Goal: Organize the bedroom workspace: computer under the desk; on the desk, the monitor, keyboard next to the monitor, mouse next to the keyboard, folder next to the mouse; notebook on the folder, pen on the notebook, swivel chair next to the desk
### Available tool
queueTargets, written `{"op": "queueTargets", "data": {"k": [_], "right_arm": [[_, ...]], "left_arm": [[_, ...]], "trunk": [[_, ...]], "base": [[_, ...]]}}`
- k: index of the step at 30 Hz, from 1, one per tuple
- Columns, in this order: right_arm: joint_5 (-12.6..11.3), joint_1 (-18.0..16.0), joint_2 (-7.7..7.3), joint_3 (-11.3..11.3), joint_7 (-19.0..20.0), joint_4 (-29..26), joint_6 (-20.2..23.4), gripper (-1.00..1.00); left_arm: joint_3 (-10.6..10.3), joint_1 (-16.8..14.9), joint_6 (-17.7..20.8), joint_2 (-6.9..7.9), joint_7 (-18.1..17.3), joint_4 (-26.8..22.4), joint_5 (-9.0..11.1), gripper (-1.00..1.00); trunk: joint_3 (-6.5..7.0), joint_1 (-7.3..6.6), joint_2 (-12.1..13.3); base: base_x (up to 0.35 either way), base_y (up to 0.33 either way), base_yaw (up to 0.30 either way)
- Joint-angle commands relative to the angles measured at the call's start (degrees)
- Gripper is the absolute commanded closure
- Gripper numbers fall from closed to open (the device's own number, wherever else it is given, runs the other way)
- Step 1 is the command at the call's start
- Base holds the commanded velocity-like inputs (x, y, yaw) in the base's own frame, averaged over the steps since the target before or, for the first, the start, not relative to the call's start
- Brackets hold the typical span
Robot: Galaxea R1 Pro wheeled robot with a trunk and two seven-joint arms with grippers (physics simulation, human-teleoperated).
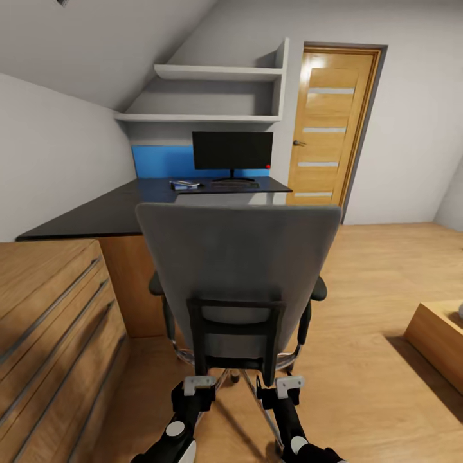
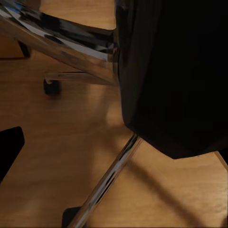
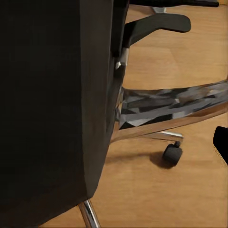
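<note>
The swivel chair (image 1: 238,270) stands right in front of me with its grey back toward me, between me and the desk (image 1: 109,215). My left gripper (image 1: 195,386) and right gripper (image 1: 284,386) are low behind the black frame of the backrest, both open. One dark finger (image 2: 9,152) shows beside the chair's chrome base (image 2: 102,183), and another finger (image 3: 221,142) shows near a caster (image 3: 172,154). On the desk stand the monitor (image 1: 232,151) and, in front of it, the keyboard (image 1: 235,185). The blue folder (image 1: 185,185) lies left of the keyboard with something pale on it. The mouse, notebook and pen are too small to tell, and the computer is hidden.
A light-wood dresser (image 1: 51,321) stands close on my left. A wooden door (image 1: 328,128) is to the right of the desk and grey shelves (image 1: 212,96) hang above it. A low wooden corner (image 1: 440,341) juts in at the right. Open plank floor lies between it and the chair.
</note>
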Motion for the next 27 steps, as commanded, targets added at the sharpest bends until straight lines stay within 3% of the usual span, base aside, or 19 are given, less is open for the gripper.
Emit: {"op": "queueTargets", "data": {"k": [1, 27], "right_arm": [[-0.73, -0.06, -0.01, -0.15, -0.59, 0.02, -0.33, -1.0], [-0.73, -0.06, 0.01, -0.15, -0.62, 0.02, -0.33, -1.0]], "left_arm": [[-0.41, -0.09, -0.31, 0.06, 0.44, -0.03, 0.36, -1.0], [-0.41, -0.09, -0.18, 0.09, 0.44, 0.02, 0.36, -1.0]], "trunk": [[-0.04, 0.02, -0.02], [-0.04, 0.02, -0.02]], "base": [[0.321, 0.0, -0.011], [0.321, -0.001, 0.007]]}}
